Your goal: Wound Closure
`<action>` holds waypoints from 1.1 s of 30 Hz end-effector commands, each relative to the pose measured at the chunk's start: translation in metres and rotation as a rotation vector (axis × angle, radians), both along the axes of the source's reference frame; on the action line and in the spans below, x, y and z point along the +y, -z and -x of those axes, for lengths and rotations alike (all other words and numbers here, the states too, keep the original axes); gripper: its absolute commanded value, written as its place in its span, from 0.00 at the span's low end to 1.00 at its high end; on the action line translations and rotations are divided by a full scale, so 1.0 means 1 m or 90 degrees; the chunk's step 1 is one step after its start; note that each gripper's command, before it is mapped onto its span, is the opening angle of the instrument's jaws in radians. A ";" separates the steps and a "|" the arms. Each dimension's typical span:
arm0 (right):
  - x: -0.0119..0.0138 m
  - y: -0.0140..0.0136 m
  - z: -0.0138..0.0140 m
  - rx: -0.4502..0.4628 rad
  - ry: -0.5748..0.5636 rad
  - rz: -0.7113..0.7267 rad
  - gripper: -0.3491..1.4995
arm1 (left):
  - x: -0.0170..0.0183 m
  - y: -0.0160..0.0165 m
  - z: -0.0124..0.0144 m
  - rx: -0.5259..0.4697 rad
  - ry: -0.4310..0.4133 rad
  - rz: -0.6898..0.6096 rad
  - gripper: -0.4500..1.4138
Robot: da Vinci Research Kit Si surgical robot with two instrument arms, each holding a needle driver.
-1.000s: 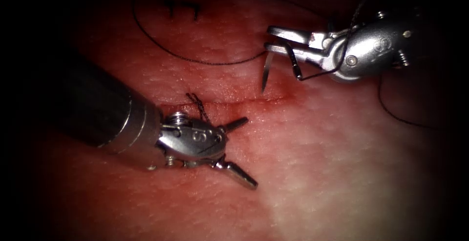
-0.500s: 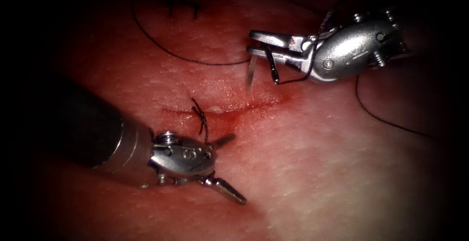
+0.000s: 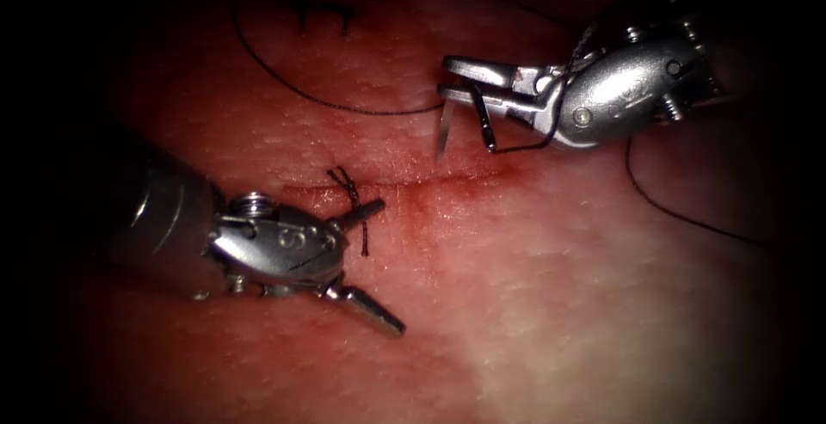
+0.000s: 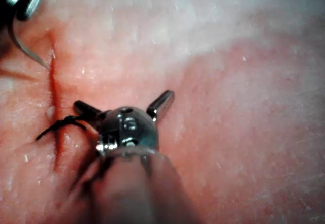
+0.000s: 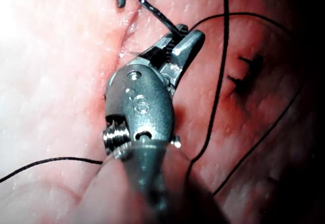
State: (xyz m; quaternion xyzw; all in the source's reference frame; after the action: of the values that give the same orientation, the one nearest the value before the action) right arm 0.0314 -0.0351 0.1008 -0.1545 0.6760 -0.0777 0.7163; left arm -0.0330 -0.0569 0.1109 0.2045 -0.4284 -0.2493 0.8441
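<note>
Two claws work over the tissue, and the nearer one, the left claw, sits in the lower left of the endoscope view with its jaws spread wide and grasping nothing; one jaw points up and right toward the cut, the other down and right onto the tissue below it. Just off its upper jaw, a short knotted stitch with dark cut ends crosses the cut, which runs as a thin, nearly level line through the middle of the frame with red fluid pooled along it. In the left wrist view the same spread claw lies beside the cut, the stitch ends touching near one jaw. Farther back, in the upper right of the endoscope view, the right claw is clenched on the needle, gripping it near its middle, so the curved body hangs down with its point just above the tissue on the far side of the cut, not in the tissue. The thread runs from the right claw in a long dark arc toward the upper left of the frame, and another length trails off at the right. An older stitch marks the tissue at the upper left.
</note>
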 end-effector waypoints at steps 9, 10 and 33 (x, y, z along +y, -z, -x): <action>-0.0003 -0.0005 -0.0004 0.002 0.002 0.001 0.00 | -0.0012 -0.0064 -0.0004 0.019 -0.009 0.002 0.76; -0.0004 -0.0005 -0.0004 0.002 0.002 0.001 0.00 | -0.0014 -0.0073 -0.0006 0.022 -0.005 -0.004 0.76; -0.0008 -0.0021 -0.0022 0.013 0.011 0.017 0.00 | -0.0035 -0.0067 -0.0020 0.000 -0.017 -0.104 0.77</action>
State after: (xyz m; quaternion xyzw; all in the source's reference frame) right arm 0.0328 -0.0360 0.1024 -0.1577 0.6843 -0.0924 0.7059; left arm -0.0308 -0.0595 0.1164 0.2772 -0.4032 -0.2721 0.8286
